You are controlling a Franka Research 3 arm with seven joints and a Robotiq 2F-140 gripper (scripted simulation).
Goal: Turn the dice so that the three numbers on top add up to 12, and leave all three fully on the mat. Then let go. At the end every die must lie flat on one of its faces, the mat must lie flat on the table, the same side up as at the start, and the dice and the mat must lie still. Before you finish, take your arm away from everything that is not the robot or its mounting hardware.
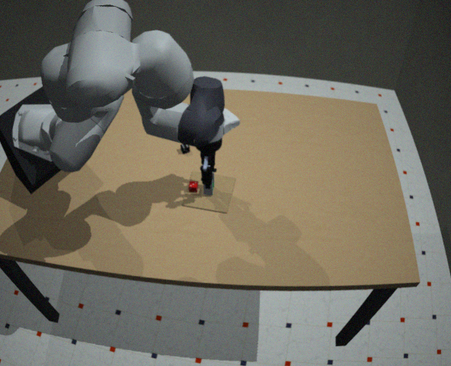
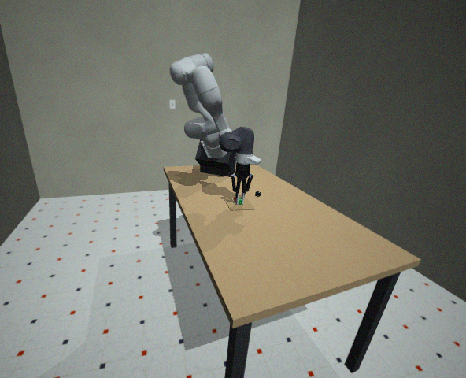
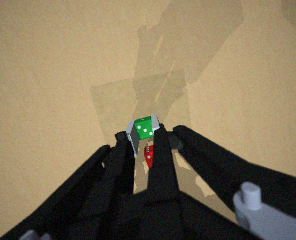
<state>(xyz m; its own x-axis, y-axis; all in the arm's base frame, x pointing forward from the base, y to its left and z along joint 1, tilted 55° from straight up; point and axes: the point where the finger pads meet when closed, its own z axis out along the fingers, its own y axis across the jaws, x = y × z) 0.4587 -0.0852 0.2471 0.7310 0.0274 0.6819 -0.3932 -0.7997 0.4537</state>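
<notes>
Green die (image 1: 212, 183) (image 2: 240, 201) (image 3: 144, 131) clamped in tool (image 1: 208, 190) (image 2: 240, 199) (image 3: 145, 125), red die (image 1: 193, 186) (image 3: 148, 156) on mat (image 1: 220, 205) (image 2: 247, 206) (image 3: 113, 102)

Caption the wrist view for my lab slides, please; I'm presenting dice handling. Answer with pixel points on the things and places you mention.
Wrist view: a green die (image 3: 144, 129) between the gripper's fingers, a partly hidden red die (image 3: 148, 156) nearby.

Arm (image 1: 103, 59) (image 2: 208, 87): pale grey, rounded | wrist (image 1: 202, 112) (image 2: 238, 139): charcoal | end effector (image 1: 207, 187) (image 2: 240, 200) (image 3: 145, 125): black, grey pads (image 3: 131, 137)
</notes>
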